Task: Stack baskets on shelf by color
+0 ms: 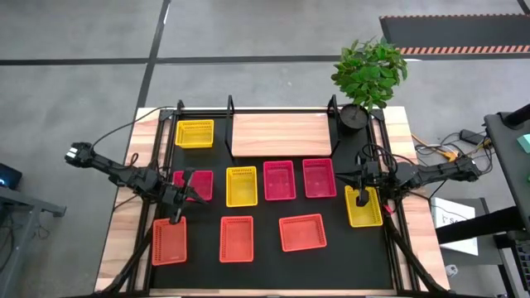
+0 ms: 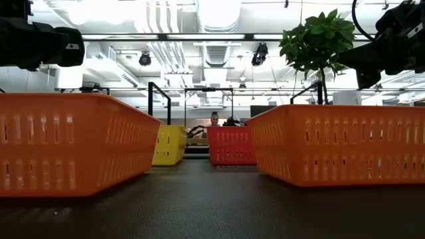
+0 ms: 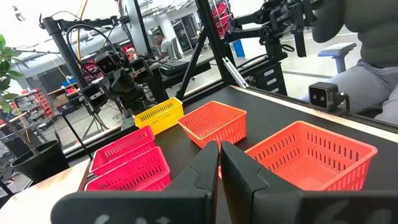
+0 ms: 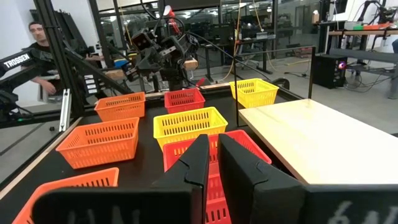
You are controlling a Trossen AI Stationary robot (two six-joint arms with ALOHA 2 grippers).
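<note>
The light wooden shelf (image 1: 280, 134) lies at the far middle of the black mat. A yellow basket (image 1: 195, 133) sits to its left. In the middle row stand a pink-red basket (image 1: 192, 184), a yellow one (image 1: 241, 185), two pink-red ones (image 1: 279, 180) (image 1: 319, 177) and a yellow one (image 1: 363, 207). Three orange baskets (image 1: 169, 241) (image 1: 236, 238) (image 1: 302, 233) line the near row. My left gripper (image 3: 219, 152) hovers level over the left end of the rows, shut and holding nothing. My right gripper (image 4: 213, 149) hovers level over the right yellow basket, fingers nearly together, holding nothing.
A potted plant (image 1: 368, 79) stands at the shelf's far right corner. Black upright posts (image 1: 230, 106) rise at the shelf's ends. A dark frame rail (image 1: 387, 240) runs along the mat's right side. People (image 4: 38, 43) sit in the room beyond the table.
</note>
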